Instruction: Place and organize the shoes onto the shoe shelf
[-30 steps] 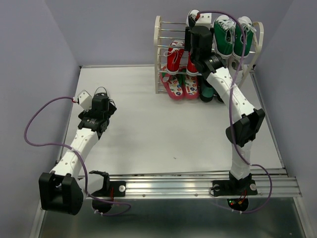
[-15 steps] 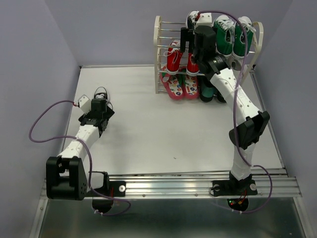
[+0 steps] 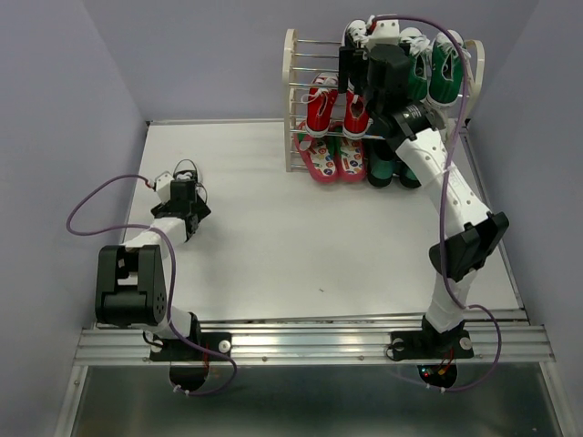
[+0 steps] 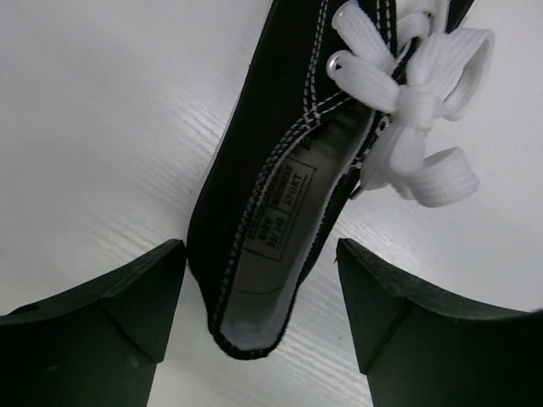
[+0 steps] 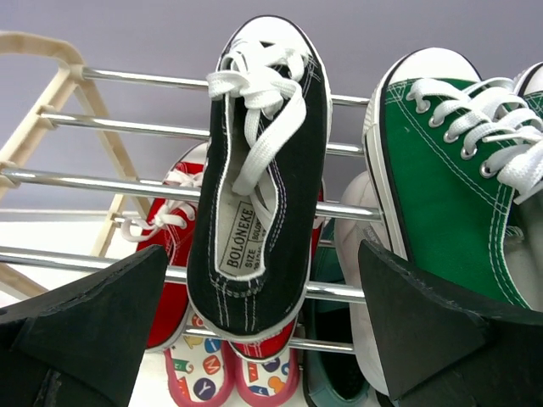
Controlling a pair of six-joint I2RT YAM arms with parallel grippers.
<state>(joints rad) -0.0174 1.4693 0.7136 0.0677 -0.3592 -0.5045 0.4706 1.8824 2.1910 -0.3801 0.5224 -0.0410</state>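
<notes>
Black canvas sneakers lie apart from each other, one at each gripper. One black sneaker (image 5: 259, 178) lies on the top rods of the shoe shelf (image 5: 127, 80), toe toward the back rod and heel nearest the right gripper (image 5: 261, 253). That gripper's fingers (image 5: 85, 331) are spread wide, one to each side of the heel. We see a gap on both sides, and they pinch nothing. Beyond the finger on the view's right, on the same tier, stand the green sneakers (image 5: 433, 186), beside the black one with a small gap between. Lower than the fingertips, on the next tier down, we see the red sneakers (image 5: 172, 301), partly hidden behind the black shoe. Under them are the flip-flops (image 5: 199, 377) with patterned footbeds.

The other black sneaker (image 4: 254, 170) lies on the table (image 4: 102, 102), well apart from the shelf. Its heel is between the fingers of the left gripper (image 4: 259, 254) and its toe points away from them. These fingers (image 4: 102, 331) are spread too, one close to each side of the heel. We cannot tell whether either pad touches the canvas. The sneaker's white bow lies ahead of the finger on the view's right.
</notes>
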